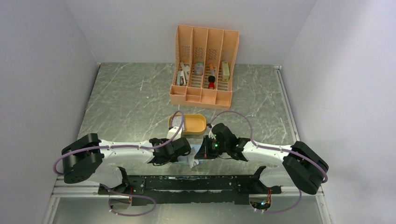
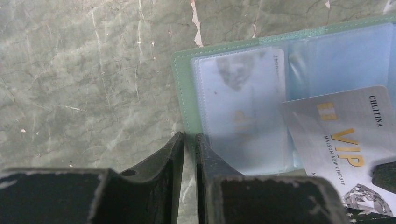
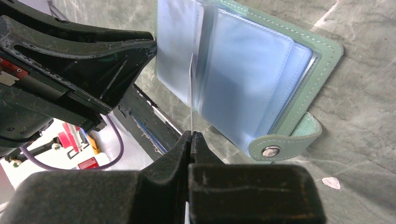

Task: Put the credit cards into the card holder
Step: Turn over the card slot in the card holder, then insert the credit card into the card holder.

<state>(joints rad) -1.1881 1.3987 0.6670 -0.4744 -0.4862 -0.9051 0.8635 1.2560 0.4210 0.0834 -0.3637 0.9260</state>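
The grey-green card holder (image 2: 180, 84) lies open on the marble table, its clear pockets up. In the top view it shows as a pale patch (image 1: 193, 162) under both grippers. My left gripper (image 2: 189, 137) is nearly shut, with the holder's green left edge in the narrow gap. A pale card (image 2: 238, 112) sits inside the left pocket. My right gripper (image 3: 191, 134) is shut on a silver VIP credit card (image 2: 341, 135), seen edge-on in the right wrist view (image 3: 191, 88), with its far end among the holder's (image 3: 322, 60) pockets.
A tall orange slotted organizer (image 1: 204, 65) with small items stands at the back. An orange oval tray (image 1: 194, 123) lies just beyond the grippers. The holder's snap tab (image 3: 280, 144) sticks out to the right. The black base rail (image 1: 187, 184) runs along the near edge.
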